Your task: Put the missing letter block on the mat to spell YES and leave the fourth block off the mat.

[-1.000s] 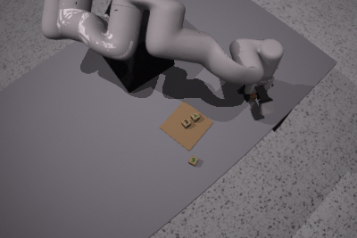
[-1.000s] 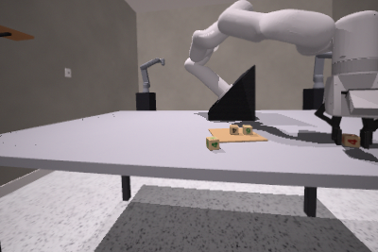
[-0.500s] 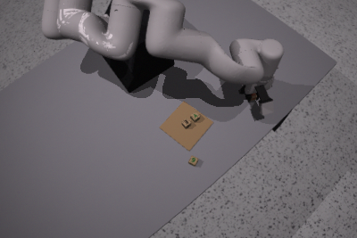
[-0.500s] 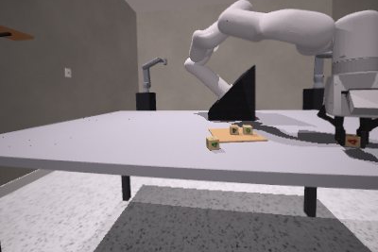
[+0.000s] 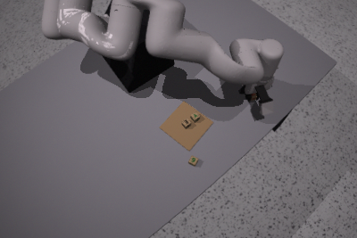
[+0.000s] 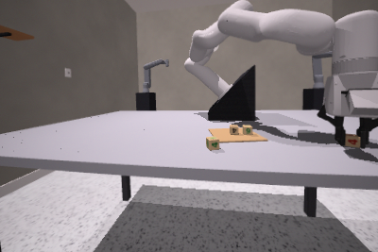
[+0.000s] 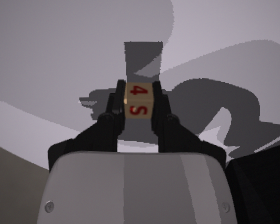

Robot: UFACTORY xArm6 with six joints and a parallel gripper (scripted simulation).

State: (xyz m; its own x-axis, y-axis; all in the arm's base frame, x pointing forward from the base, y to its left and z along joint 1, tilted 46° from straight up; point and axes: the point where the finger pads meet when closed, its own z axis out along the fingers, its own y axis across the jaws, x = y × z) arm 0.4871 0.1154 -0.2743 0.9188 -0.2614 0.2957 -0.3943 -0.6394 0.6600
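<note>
My gripper (image 7: 138, 91) (image 6: 352, 141) (image 5: 255, 96) is down at the table near its far right edge, shut on a tan block with red marks (image 7: 138, 101) (image 6: 352, 141). In the wrist view the block shows a red "4" on one face and a red "S" on the face next to it. The tan mat (image 5: 178, 132) (image 6: 255, 138) lies well away from the gripper. Two blocks, one with a green letter and one with a black letter, sit side by side from its middle toward the middle of one edge. Another tan block with a green mark (image 5: 194, 160) (image 6: 213, 143) lies on the table off the mat.
A black wedge (image 5: 134, 66) (image 6: 238, 98) stands at the robot's base. The arm (image 5: 178, 42) stretches across the table above the mat's far side. The table edge (image 5: 286, 119) is close to the gripper.
</note>
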